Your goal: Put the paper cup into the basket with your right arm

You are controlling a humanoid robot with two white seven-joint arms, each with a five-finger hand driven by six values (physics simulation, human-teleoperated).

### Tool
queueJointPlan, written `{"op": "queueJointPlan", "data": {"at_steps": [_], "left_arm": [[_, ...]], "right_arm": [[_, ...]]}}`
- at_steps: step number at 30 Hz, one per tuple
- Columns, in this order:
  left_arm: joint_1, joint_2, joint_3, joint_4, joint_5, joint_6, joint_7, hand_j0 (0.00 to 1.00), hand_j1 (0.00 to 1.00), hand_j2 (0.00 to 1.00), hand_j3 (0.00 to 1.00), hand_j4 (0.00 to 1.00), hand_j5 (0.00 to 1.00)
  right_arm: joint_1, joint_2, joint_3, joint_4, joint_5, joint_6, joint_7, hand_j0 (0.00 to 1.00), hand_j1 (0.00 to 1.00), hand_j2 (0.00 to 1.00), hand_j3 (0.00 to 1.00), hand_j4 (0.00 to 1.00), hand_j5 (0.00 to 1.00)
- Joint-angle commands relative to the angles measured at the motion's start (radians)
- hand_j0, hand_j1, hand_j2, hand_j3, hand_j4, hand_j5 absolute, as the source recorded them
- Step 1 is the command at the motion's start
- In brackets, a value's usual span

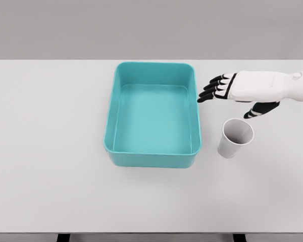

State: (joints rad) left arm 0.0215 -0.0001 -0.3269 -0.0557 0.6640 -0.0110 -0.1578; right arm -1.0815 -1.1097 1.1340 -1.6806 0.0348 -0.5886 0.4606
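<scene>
Head view: table (50, 151), white, fills most of the picture, its far edge running straight across near the top. Basket (152, 115), a teal rectangular tub with rounded corners and nothing in it, sits near the middle of the table, closer to the far edge than to the near one, its long sides running from far to near.

Cup (235, 137), white paper with a grey inside, stands upright on the table just beside the basket's right wall, level with the basket's near right corner but not touching it. Its mouth is open toward the camera.

Right hand (242, 91) comes in from the right edge of the picture, white on the back with black fingers (214, 88). It hangs flat, palm down, beyond the cup and toward the table's far edge. The fingers are stretched out and spread, pointing left at the basket's right rim, their tips just short of it. The thumb (260, 109) points down and to the left, ending just above the cup's far rim. The hand grips nothing; cup and hand are apart.
</scene>
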Motion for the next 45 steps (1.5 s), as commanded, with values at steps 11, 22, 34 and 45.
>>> {"op": "queueJointPlan", "data": {"at_steps": [11, 22, 34, 45], "left_arm": [[0.000, 0.000, 0.000, -0.001, 0.000, 0.000, 0.000, 1.00, 1.00, 1.00, 1.00, 1.00, 1.00], [0.000, 0.000, 0.000, -0.001, 0.000, 0.000, 0.000, 1.00, 1.00, 1.00, 1.00, 1.00, 1.00], [-0.002, 0.000, 0.000, -0.001, 0.000, -0.001, 0.000, 1.00, 1.00, 1.00, 1.00, 1.00, 1.00], [0.000, 0.000, 0.000, -0.001, 0.000, 0.000, 0.000, 1.00, 1.00, 1.00, 1.00, 1.00, 1.00]], "right_arm": [[0.018, -0.124, 0.122, 0.021, -0.159, -0.022, -0.019, 1.00, 1.00, 1.00, 1.00, 1.00, 1.00], [0.011, -0.094, 0.178, 0.010, -0.153, -0.022, -0.019, 1.00, 1.00, 1.00, 1.00, 1.00, 1.00], [0.021, -0.022, 0.182, 0.107, -0.150, -0.008, -0.017, 1.00, 1.00, 1.00, 1.00, 1.00, 1.00], [0.028, -0.015, 0.225, 0.148, -0.128, -0.013, -0.010, 1.00, 1.00, 1.00, 1.00, 1.00, 1.00]]}}
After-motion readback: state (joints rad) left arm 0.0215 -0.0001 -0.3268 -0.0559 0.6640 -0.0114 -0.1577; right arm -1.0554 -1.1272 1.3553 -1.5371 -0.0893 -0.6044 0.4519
